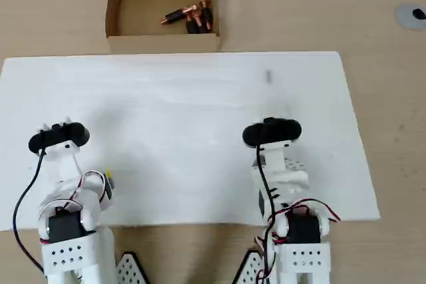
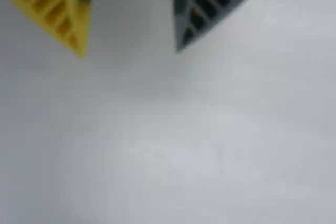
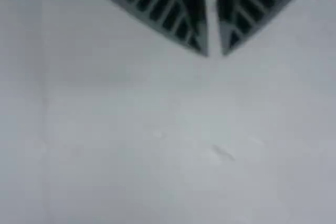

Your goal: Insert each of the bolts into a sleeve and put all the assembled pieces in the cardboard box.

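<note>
left gripper over the white paper sheet, yellow and dark fingers apart; copper-and-black assembled bolt pieces piled inside the open brown cardboard box at the back; right gripper fingers pretty much together, holding nothing

White sheet over wooden table, grey round disc at far edge
</note>
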